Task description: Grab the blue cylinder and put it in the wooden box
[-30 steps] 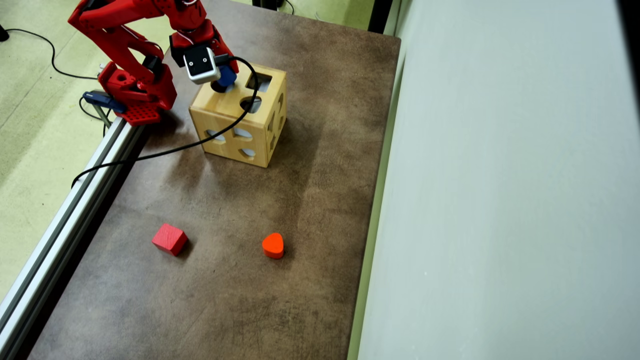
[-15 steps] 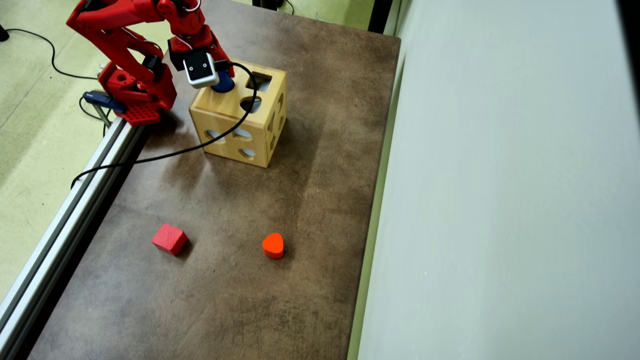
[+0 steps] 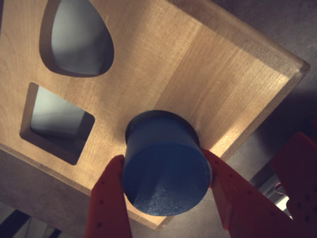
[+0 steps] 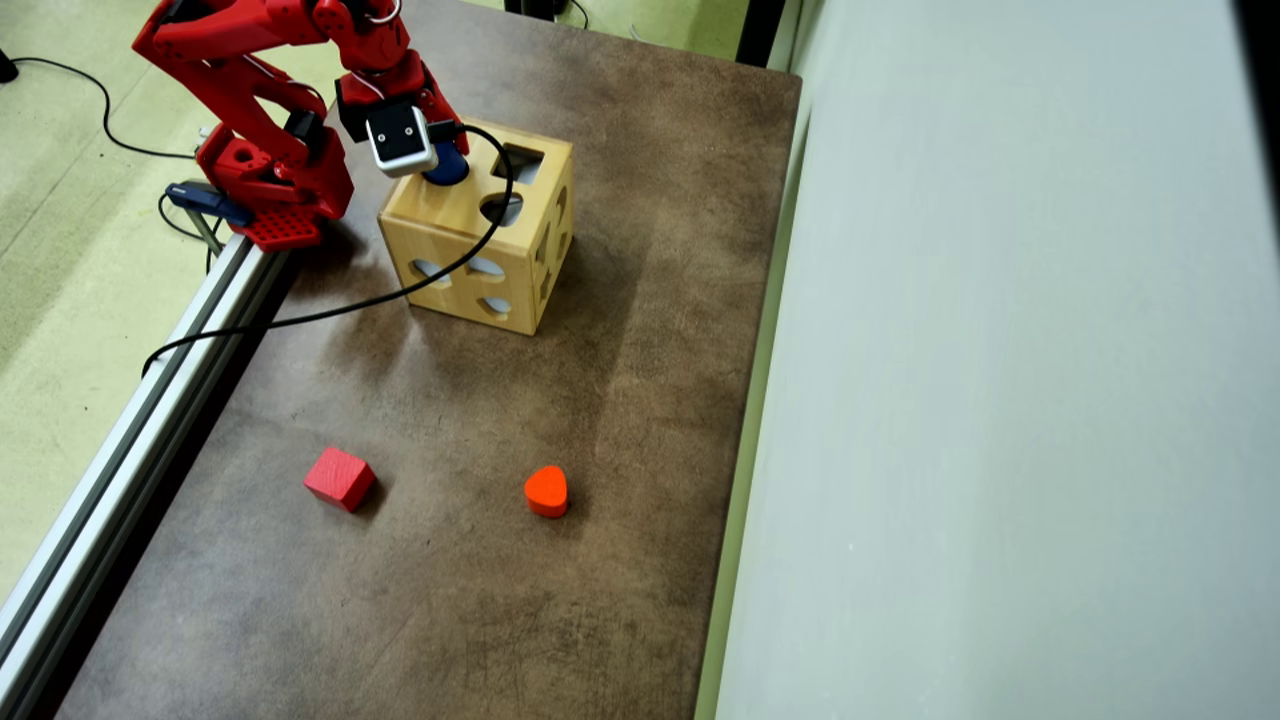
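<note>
Blue against pale wood: the cylinder (image 3: 166, 171) sits clenched between the two red fingers (image 3: 106, 201) of the tool (image 3: 166, 191), low centre in the wrist view, its far end at or just inside a round hole in the box (image 3: 213, 74) top. If it is tilted, it may catch the rim and jam, or on release roll off onto the desk (image 4: 450, 600).
</note>
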### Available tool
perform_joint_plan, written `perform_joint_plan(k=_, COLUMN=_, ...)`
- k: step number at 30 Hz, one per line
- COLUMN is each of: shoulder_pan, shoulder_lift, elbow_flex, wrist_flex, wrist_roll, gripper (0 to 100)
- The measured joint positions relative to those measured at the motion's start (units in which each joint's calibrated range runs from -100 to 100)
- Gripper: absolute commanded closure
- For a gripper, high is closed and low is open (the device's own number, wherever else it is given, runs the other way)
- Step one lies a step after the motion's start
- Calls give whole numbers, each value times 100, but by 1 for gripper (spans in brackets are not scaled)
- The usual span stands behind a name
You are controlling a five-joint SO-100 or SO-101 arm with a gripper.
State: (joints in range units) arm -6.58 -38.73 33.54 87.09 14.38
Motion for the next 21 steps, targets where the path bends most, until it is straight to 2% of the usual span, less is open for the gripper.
perform_joint_plan(k=4, shoulder_pan=0, shoulder_lift=0, elbow_flex=0, wrist_flex=0, wrist_roll=0, gripper=59)
perform_joint_plan(k=7, shoulder_pan=0, shoulder_lift=0, elbow_flex=0, wrist_flex=0, wrist_roll=0, gripper=54)
perform_joint_plan(k=21, shoulder_pan=0, shoulder_lift=-381, elbow_flex=-27, wrist_flex=8, wrist_roll=-20, gripper=53)
